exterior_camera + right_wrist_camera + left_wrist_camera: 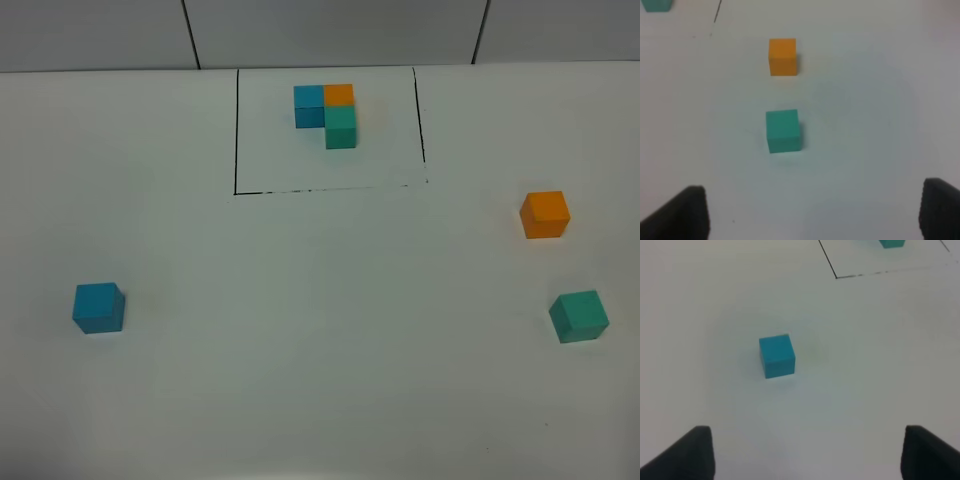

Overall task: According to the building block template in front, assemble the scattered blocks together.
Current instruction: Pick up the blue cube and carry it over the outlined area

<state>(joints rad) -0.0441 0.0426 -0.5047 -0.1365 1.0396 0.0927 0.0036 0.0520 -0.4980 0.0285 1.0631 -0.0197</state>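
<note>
1. The L-shaped template cluster of small blue, orange and teal-green cubes [327, 115] sits far centre on the white tabletop [320, 390], inside a thin black drawn rectangle [237, 130].
2. The matte blue cube [98, 307] is alone at near left. The matte orange cube [545, 214] and matte teal-green cube [579, 316] sit right, near each other, not touching.
3. Left pincer [807, 452] is spread wide and empty, with the blue cube ahead.
4. Right pincer [815, 207] is spread and empty, with the teal-green cube ahead and the orange one beyond.
</note>
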